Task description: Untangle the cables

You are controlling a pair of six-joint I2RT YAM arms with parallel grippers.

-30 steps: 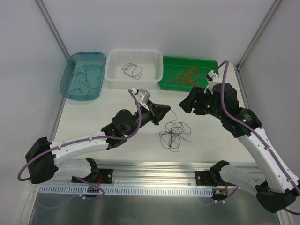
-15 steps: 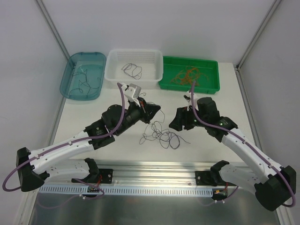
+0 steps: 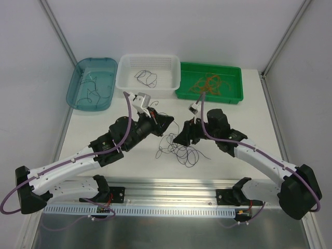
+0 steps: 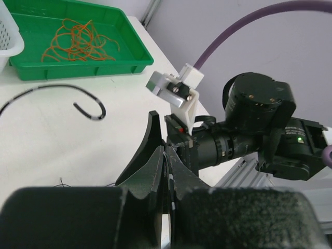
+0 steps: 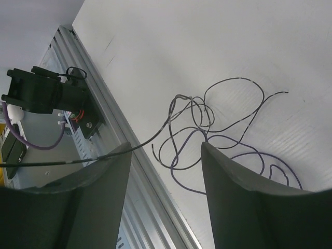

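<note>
The cables lie as a loose tangle of thin black and dark grey loops on the white table, between the two arms. My left gripper hovers at the tangle's upper left and is shut on one thin black cable with white bands; this strand runs down to the heap. In the left wrist view, the left gripper has its jaws pressed together on that strand. My right gripper is open just above the tangle's top edge. Through the right gripper I see the loops below. A taut strand brushes its left fingertip.
Along the back stand a teal tray with thin cables, a white basket holding a black cable, and a green tray with orange cables. An aluminium rail runs along the table's near edge.
The right arm swung left and down from beside the green tray to the tangle, its jaws narrowing slightly. The left gripper pulled back to the left and dragged the tangle left with it.
</note>
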